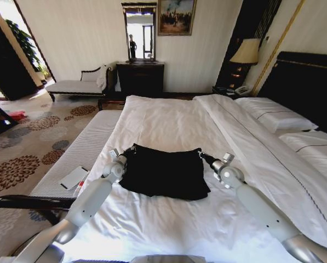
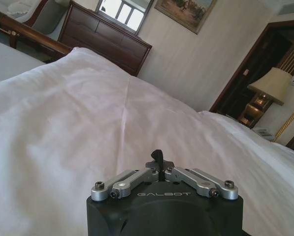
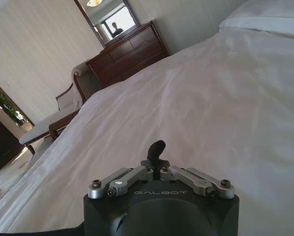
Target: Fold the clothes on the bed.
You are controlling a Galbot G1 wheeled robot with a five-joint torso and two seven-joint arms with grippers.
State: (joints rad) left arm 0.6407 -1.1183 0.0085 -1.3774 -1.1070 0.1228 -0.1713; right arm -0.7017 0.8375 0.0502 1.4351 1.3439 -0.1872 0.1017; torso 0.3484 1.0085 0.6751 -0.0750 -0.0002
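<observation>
The clothes, a black T-shirt (image 1: 163,172), hang in a rough rectangle from my two grippers over the white bed (image 1: 168,120), near its foot. My left gripper (image 1: 129,149) is at the shirt's far left corner and my right gripper (image 1: 201,154) at its far right corner. The far hem sags a little between them. In the wrist views the left gripper (image 2: 158,156) and the right gripper (image 3: 156,149) are each pinched together, with a small black tip standing up between the metal links. The fabric under each gripper is hidden by its own body.
A pale padded bench (image 1: 81,159) runs along the bed's left side with a white flat item (image 1: 74,178) on it. White pillows (image 1: 275,115) lie at the far right by the dark headboard. A dark dresser (image 1: 140,76), a chaise (image 1: 75,85) and a lamp (image 1: 245,52) stand by the wall.
</observation>
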